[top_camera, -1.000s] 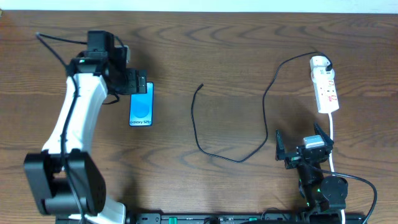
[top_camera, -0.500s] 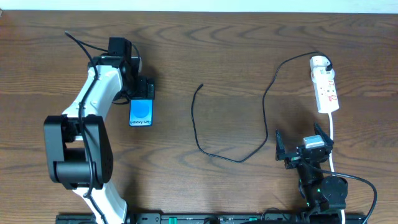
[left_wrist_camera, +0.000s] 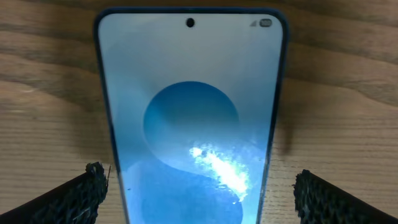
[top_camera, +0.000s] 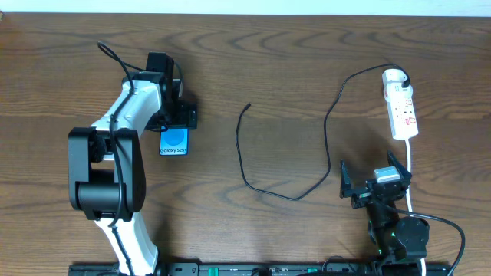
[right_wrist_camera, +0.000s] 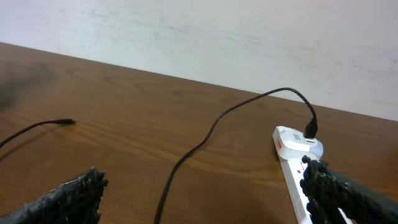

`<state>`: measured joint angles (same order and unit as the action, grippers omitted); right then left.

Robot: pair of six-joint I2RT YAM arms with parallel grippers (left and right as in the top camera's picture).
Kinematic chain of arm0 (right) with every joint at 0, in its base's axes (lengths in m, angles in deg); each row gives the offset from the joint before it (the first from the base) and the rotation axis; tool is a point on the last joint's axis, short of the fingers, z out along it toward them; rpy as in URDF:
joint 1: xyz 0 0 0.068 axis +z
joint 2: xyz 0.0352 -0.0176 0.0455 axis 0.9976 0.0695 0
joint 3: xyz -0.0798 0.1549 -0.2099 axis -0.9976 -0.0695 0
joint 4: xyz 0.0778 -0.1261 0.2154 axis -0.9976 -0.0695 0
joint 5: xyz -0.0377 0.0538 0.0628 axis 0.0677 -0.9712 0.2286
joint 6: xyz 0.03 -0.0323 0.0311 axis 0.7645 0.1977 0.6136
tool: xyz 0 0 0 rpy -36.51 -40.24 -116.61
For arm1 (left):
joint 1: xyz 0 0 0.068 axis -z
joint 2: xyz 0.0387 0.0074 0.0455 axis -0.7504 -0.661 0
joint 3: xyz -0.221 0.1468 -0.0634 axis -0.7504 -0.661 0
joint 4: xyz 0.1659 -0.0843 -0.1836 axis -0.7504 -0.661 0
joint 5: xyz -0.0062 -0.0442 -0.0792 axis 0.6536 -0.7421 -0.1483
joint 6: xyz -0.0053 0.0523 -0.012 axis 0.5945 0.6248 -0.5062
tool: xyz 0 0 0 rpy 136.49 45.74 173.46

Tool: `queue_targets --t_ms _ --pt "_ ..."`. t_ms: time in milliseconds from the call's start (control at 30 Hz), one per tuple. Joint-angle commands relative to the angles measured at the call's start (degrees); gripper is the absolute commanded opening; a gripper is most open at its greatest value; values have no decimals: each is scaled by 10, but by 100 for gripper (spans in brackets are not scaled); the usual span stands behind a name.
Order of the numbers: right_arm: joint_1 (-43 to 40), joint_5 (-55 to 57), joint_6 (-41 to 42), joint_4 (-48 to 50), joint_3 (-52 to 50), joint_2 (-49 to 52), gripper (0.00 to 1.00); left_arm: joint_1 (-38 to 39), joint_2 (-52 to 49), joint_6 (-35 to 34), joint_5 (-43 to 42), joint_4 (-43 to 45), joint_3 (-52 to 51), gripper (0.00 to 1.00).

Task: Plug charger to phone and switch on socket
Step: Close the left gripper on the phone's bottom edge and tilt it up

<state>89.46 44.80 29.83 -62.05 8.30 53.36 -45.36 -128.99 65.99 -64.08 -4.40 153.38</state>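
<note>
The phone lies flat left of centre, blue screen up, text at its near end. My left gripper hangs over its far end. In the left wrist view the phone fills the frame and the left gripper is open, one finger on each side, with gaps. The charger loops across the middle; its small tip lies free and its plug head sits in the white socket at far right. My right gripper is open and empty, near the socket's cord.
The right wrist view shows the charger cable, its tip, the plug head in the socket, and a pale wall behind the table's far edge. The socket's white cord runs toward the right arm's base.
My left arm has swung right and its gripper has moved from the phone's upper left to over the phone's far end. The right arm, charger and socket have not moved.
</note>
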Motion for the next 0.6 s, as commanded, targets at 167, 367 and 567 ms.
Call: queue_targets --t_ms 167,367,567 --pt "-5 2 -6 -1 -2 -3 99 1 -7 -5 25 32 -18 98" --pt "-5 2 -6 -1 -2 -3 99 1 -7 -12 4 33 -20 98" --pt "-5 2 -6 -1 -2 -3 99 1 -7 -15 4 22 -21 98"
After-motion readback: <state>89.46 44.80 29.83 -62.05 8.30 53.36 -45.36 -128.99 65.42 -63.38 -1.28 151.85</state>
